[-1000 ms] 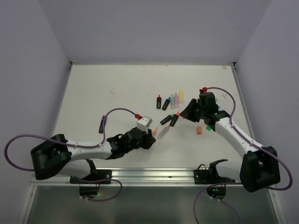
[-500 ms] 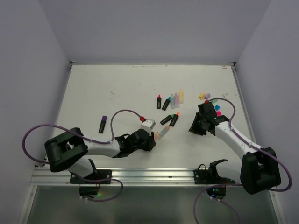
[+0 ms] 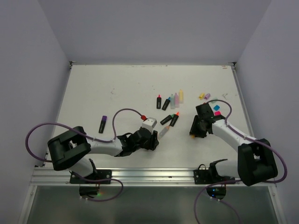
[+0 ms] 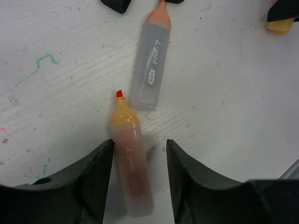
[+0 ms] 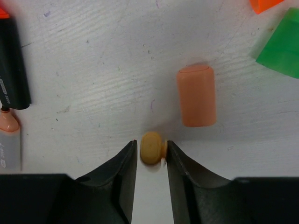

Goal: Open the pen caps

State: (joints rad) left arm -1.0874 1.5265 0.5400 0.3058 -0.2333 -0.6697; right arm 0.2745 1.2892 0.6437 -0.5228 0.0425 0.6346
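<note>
In the left wrist view my left gripper [image 4: 139, 149] is open around an uncapped pastel orange pen [image 4: 131, 172] that lies on the table. The pen sits close to the left finger, and its red tip points away from me. A second uncapped translucent pen [image 4: 150, 60] lies just beyond it. In the right wrist view my right gripper [image 5: 152, 144] is closed narrowly on a small orange-yellow cap [image 5: 152, 148], low over the table. A peach cap [image 5: 196, 95] lies just beyond it. In the top view the left gripper [image 3: 154, 140] and right gripper [image 3: 193, 132] sit apart.
Several uncapped pens stand in a row mid-table [image 3: 172, 100], and two black pens [image 3: 170, 120] lie below them. A black, purple-ended pen [image 3: 102, 124] lies far left. Loose caps lie far right: yellow [image 3: 201, 96], purple [image 3: 207, 96], cyan [image 3: 217, 107], pink [image 3: 217, 113]. Green [image 5: 280, 46] and orange [image 5: 264, 4] caps lie near my right gripper.
My right gripper has moved slightly right, towards me and down to the table beside the peach cap. My left gripper has opened wider, and the orange pen now lies between its open jaws.
</note>
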